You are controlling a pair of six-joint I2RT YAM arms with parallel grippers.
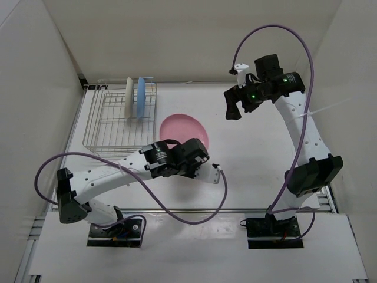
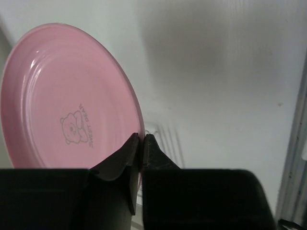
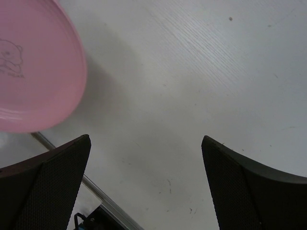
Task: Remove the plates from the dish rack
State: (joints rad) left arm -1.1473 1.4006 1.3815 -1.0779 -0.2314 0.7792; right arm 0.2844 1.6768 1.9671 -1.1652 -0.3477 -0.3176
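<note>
The pink plate (image 1: 182, 128) lies nearly flat, high over the white table to the right of the dish rack (image 1: 106, 127). My left gripper (image 1: 194, 145) is shut on its near rim; in the left wrist view the fingers (image 2: 152, 148) pinch the plate's edge (image 2: 67, 96). The plate does not touch the table. A cream-white plate (image 1: 129, 99) and a light blue plate (image 1: 141, 97) stand on edge at the rack's far right. My right gripper (image 1: 237, 107) is open and empty, high over the table's far right (image 3: 146, 139). The pink plate shows at its view's upper left (image 3: 33, 72).
White walls enclose the table on the left, back and right. A metal rail (image 3: 96, 196) runs along the table's edge. The rack's near part holds no plates. A purple cable (image 1: 194, 218) loops near the left arm's base.
</note>
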